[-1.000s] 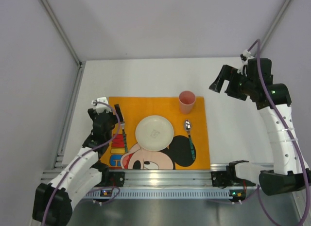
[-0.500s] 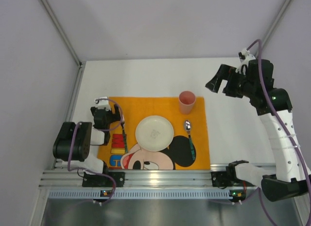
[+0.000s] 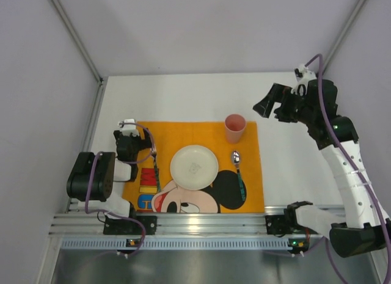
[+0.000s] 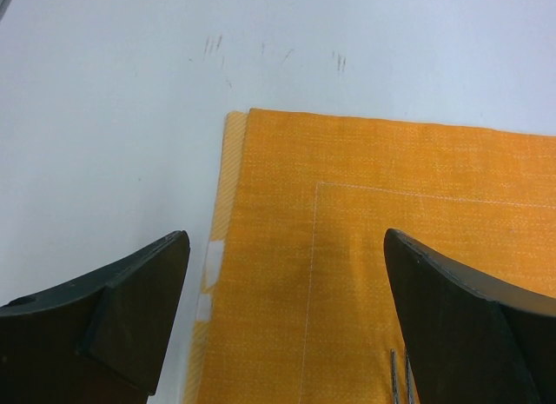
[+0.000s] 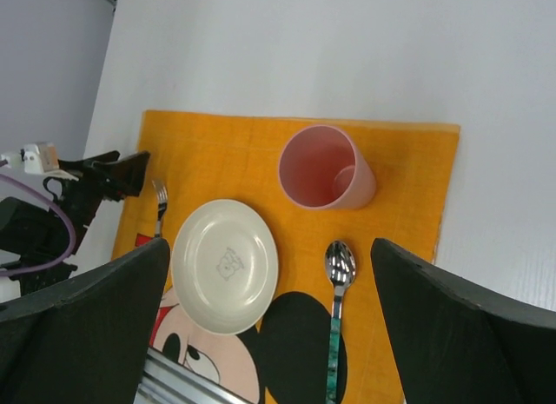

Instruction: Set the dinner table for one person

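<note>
Four items: plate (image 3: 194,167), cup (image 3: 235,127), spoon (image 3: 239,177), fork (image 3: 156,174) on placemat (image 3: 201,132) atop dinner table (image 3: 183,94).

The white dinner table (image 3: 183,94) carries an orange Mickey Mouse placemat (image 3: 195,132), lying flat toward its near edge.

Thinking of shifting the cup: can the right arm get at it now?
Probably yes: the right gripper hangs open just right of the upright pink cup, with nothing between them.

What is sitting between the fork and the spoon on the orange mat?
The round cream plate sits between the fork and the spoon, on the mat; the top view shows it.
</note>
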Controlling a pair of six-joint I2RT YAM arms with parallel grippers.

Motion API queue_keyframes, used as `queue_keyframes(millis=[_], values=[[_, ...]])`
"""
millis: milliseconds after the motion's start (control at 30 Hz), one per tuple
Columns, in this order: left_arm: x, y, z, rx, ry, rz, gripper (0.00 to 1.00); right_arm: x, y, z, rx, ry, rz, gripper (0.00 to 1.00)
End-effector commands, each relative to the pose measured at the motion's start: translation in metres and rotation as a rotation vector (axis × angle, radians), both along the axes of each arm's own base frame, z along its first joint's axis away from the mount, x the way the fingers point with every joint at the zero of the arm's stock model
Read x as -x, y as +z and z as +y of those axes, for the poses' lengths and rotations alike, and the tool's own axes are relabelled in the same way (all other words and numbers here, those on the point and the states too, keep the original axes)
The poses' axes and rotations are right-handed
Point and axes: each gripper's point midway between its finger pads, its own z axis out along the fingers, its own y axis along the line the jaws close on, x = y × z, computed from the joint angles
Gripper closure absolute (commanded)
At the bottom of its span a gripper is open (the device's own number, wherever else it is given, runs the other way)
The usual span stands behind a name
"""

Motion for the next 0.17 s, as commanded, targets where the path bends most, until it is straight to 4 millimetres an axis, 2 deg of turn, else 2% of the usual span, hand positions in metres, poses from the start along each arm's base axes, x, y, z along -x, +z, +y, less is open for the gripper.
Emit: queue_keyframes(millis=[0, 133], values=[[-0.0117, 0.0257, -0.0022, 0.002, -0.019, -0.101, 0.01, 0.0032, 0.0281, 0.0074, -0.058, 0.022, -0.136, 0.00], [-0.0117, 0.0257, -0.0022, 0.002, -0.019, -0.101, 0.01, 0.0045, 0.0234, 0.0014, -0.059, -0.020, -0.136, 0.00]])
